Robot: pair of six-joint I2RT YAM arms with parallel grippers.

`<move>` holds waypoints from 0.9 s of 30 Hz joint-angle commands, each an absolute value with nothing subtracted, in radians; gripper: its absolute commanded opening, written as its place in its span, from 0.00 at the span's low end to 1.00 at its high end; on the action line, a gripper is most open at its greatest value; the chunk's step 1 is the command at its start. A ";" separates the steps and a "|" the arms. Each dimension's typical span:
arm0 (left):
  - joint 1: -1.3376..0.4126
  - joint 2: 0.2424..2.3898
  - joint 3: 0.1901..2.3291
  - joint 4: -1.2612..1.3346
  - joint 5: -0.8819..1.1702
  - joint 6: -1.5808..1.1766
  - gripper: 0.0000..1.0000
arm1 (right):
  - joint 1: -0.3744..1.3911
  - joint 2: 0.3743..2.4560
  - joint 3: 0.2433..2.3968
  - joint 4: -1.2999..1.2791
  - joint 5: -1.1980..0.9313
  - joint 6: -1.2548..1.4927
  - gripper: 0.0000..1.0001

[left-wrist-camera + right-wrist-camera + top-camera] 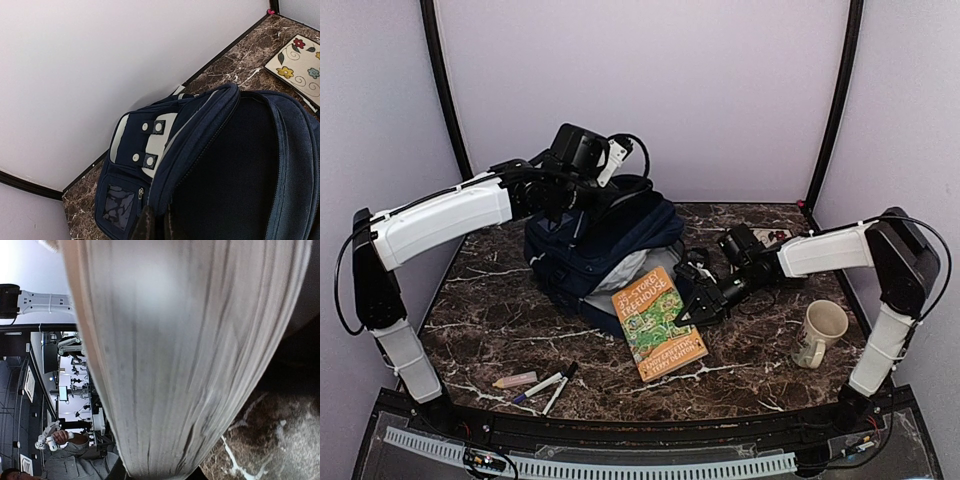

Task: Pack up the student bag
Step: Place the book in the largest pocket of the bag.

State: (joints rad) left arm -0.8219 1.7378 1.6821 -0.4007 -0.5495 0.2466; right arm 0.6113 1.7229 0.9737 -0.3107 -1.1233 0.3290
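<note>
The navy student bag (pixel 600 250) lies at the back middle of the table with its mouth open toward the front. My left gripper (pixel 568 205) is shut on the bag's opening rim, with the fabric pinched between its dark fingers (pixel 145 225), and holds it up. The bag's dark inside (pixel 235 170) shows in the left wrist view. My right gripper (pixel 698 300) is shut on the right edge of an orange and green paperback book (pixel 658 322), which lies tilted just in front of the bag's mouth. The book's page edges (pixel 185 355) fill the right wrist view.
A cream mug (pixel 820 332) stands at the right. Two markers (pixel 548 385) and a pink stick (pixel 515 380) lie at the front left. A floral-patterned flat item (pixel 297 67) lies behind the bag at the right. Walls close in the back and sides.
</note>
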 commanded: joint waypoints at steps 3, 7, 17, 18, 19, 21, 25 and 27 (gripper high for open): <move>-0.816 1.591 1.710 -0.276 -0.538 0.267 0.00 | 0.626 1.786 1.041 0.014 -1.106 0.579 0.00; -0.816 1.551 1.648 -0.262 -0.506 0.296 0.00 | 0.626 1.876 1.095 0.142 -1.100 0.698 0.00; -0.817 1.470 1.507 -0.226 -0.399 0.320 0.00 | 0.628 2.107 1.440 0.138 -1.032 0.719 0.00; -0.816 1.469 1.501 -0.234 -0.397 0.320 0.00 | 0.627 2.137 1.476 0.118 -1.030 0.719 0.00; -0.816 1.467 1.495 -0.240 -0.393 0.318 0.00 | 0.626 2.163 1.509 0.101 -1.024 0.720 0.00; -0.816 1.466 1.483 -0.249 -0.383 0.314 0.00 | 0.620 2.201 1.549 0.100 -1.008 0.731 0.00; -0.818 1.469 1.461 -0.302 -0.330 0.289 0.12 | 0.615 2.235 1.572 0.192 -1.053 0.820 0.07; -0.825 1.476 1.437 -0.343 -0.320 0.265 0.32 | 0.615 2.215 1.567 0.213 -1.060 0.831 0.21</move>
State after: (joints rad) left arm -0.8162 1.5444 1.4593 -0.3573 -0.3630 0.2977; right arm 0.6189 2.2353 1.5333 0.0826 -1.0096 0.7723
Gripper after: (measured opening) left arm 0.188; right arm 0.194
